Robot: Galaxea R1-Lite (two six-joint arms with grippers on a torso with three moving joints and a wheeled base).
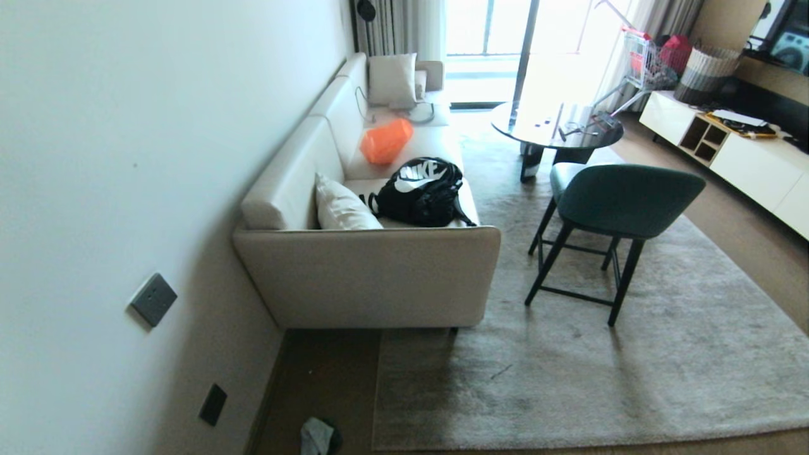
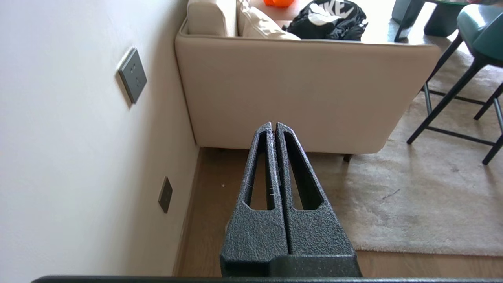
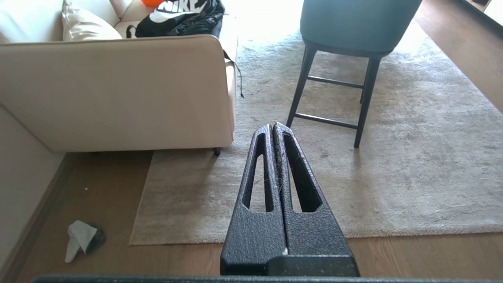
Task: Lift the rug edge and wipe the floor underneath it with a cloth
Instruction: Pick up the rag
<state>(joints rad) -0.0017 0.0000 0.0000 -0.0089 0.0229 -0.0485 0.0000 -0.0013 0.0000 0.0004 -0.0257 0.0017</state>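
A large grey-beige plush rug (image 1: pixel 600 354) lies flat on the brown wood floor (image 1: pixel 322 379). Its near rug edge (image 1: pixel 569 439) runs along the bottom of the head view; the hem also shows in the right wrist view (image 3: pixel 177 240) and the left wrist view (image 2: pixel 412 251). The cloth (image 1: pixel 318 436), a small crumpled grey-blue rag, lies on the bare floor by the wall, left of the rug's corner, and shows again as the cloth (image 3: pixel 80 237). My left gripper (image 2: pixel 274 125) and right gripper (image 3: pixel 272 125) hang shut and empty above the floor. Neither arm appears in the head view.
A beige sofa (image 1: pixel 366 272) with a black backpack (image 1: pixel 420 189) stands against the wall, one foot on the rug. A green chair (image 1: pixel 622 202) and a round table (image 1: pixel 556 129) stand on the rug. Wall sockets (image 1: pixel 153 299) are at left, a white cabinet (image 1: pixel 758 158) at right.
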